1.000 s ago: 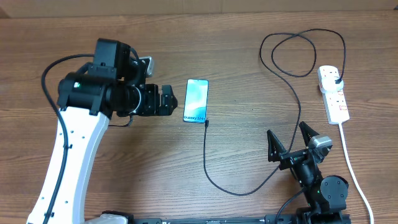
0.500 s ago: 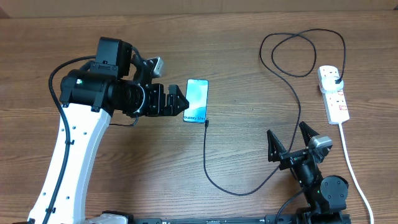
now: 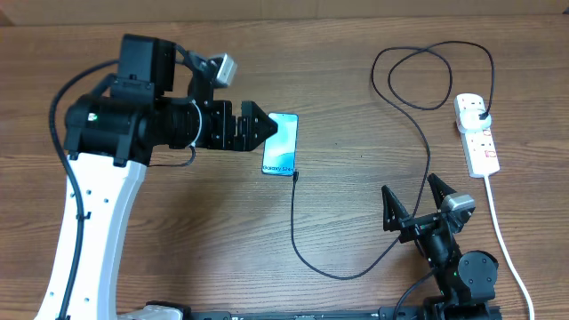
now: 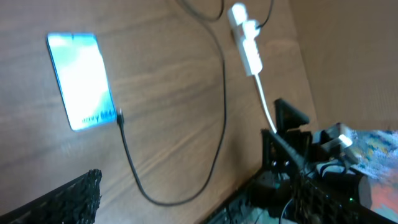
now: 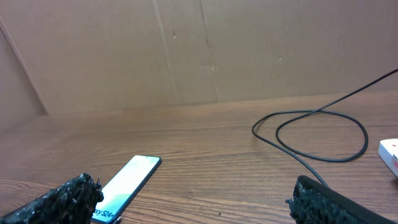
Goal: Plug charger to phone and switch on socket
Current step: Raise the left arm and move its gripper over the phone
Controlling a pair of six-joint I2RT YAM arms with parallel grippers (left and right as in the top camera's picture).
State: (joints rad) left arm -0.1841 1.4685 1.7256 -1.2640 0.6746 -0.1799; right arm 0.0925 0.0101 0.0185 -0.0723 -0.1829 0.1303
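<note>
Left claw is wide open with nothing in it, hovering over the upper left edge of the phone, which lies flat mid-table. Right claw is open and empty too, near the front. The charger tip sits at the phone's bottom end, and its plug is in the socket at far right.

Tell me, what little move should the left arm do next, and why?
Probably ease the open left gripper toward the charger tip. It lies by the phone's corner, seemingly not plugged in, while the gripper hovers over the phone's other end, holding nothing.
</note>
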